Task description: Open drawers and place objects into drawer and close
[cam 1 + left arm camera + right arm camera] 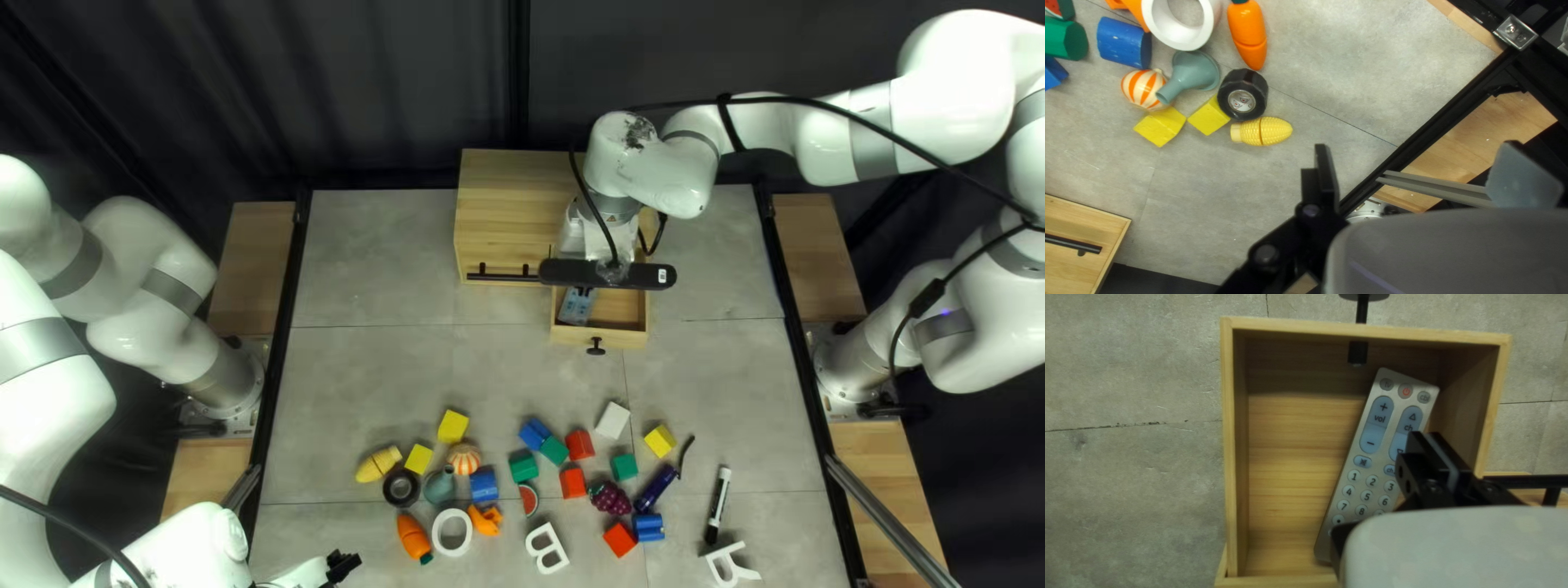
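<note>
The silver button-faced remote control (1376,457) lies slanted in the open pale wooden drawer (1231,437) just under the right gripper (1429,447), its fingers closed on nothing, so I'd lift clear, then push the drawer shut squarely.

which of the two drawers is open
The knobbed drawer, the right-hand one in the top left view: pulled out, with a remote inside. The bar-handled drawer beside it is shut.
</note>
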`<state>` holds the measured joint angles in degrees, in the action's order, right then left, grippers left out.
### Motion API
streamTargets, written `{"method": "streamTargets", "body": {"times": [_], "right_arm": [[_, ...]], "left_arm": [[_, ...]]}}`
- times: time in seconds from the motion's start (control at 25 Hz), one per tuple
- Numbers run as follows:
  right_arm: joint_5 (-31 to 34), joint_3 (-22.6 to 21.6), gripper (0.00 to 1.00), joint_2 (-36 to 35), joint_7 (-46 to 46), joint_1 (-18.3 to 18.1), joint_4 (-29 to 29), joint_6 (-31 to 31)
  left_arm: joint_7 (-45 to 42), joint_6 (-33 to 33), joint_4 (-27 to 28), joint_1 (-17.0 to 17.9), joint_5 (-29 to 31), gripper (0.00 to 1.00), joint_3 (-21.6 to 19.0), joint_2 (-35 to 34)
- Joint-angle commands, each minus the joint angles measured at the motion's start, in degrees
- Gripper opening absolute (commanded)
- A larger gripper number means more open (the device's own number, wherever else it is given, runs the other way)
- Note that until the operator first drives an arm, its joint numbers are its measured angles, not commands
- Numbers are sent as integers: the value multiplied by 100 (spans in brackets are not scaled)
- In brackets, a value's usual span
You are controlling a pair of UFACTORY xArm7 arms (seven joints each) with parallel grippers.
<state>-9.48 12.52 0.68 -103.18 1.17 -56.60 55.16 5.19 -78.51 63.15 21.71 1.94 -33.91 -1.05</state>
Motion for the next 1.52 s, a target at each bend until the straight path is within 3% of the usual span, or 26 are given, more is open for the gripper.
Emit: {"method": "streamTargets", "body": {"times": [0.04,0.08,0.12,0.16,0.2,0.48,1.04,1.24,1.52], "right_arm": [[396,-424,0,476,1053,305,452,52],[452,-515,0,573,1251,354,536,64],[549,-664,13,715,1592,433,656,94],[612,-762,83,793,1818,480,718,120],[665,-883,100,887,2082,535,769,166],[846,-1506,100,944,3610,834,742,374],[1273,-2650,100,288,8397,1521,977,-116],[1303,-2793,100,93,9254,1651,1112,-486],[1474,-2785,100,-185,9766,1655,1195,-860]], "left_arm": [[0,0,0,0,0,100,0,0],[0,0,0,0,0,100,0,0],[0,0,0,0,0,100,0,0],[0,0,0,0,0,100,0,0],[0,0,0,0,0,100,0,0],[0,0,0,0,0,100,0,0],[0,0,0,0,0,100,0,0],[0,0,0,0,0,100,0,0],[0,0,0,0,0,100,0,0]]}}
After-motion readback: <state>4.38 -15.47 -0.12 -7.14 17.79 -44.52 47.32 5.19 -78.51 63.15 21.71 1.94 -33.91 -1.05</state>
